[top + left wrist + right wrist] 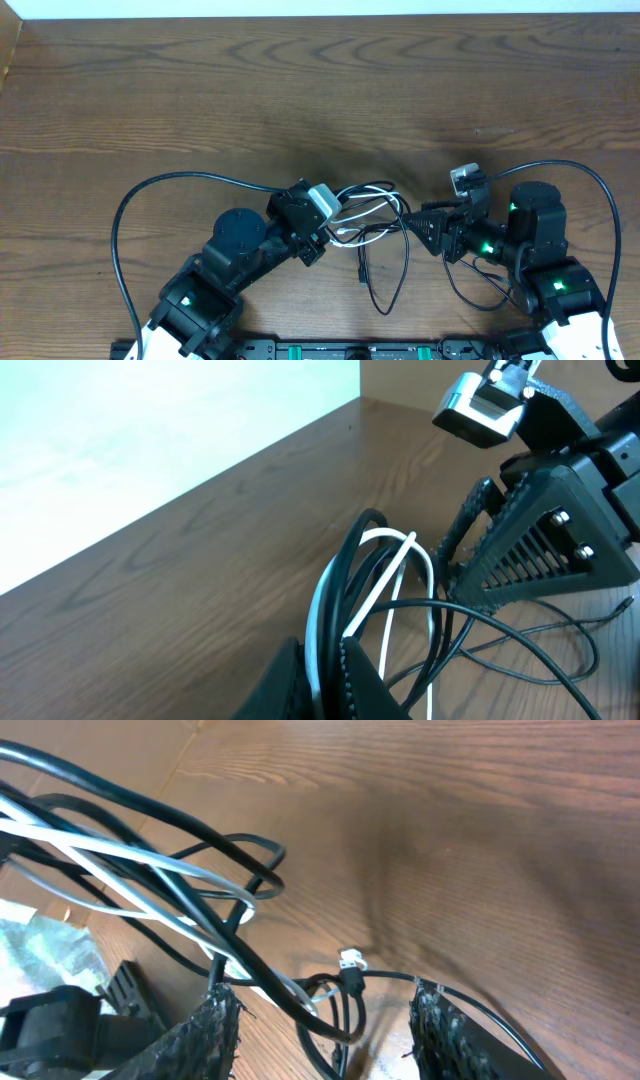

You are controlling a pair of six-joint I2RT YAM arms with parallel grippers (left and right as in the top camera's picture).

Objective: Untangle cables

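The cables (372, 212) are a knot of thin black cords and one white cord in the middle of the table, with a black loop (388, 290) trailing toward the front edge. My left gripper (328, 228) is on the bundle's left side. In the left wrist view its jaws (322, 682) are shut on a white strand and black strands (345, 585). My right gripper (415, 222) faces the bundle from the right and is open. In the right wrist view its fingers (215, 1030) straddle a black loop (325, 1010) without pinching it, and a small plug (350, 963) lies just beyond.
The brown wooden table (300, 90) stretches toward the far edge. Thick black arm wires arc out on the left (125, 215) and right (600, 190). The right arm's wrist camera (480, 405) shows above the bundle in the left wrist view.
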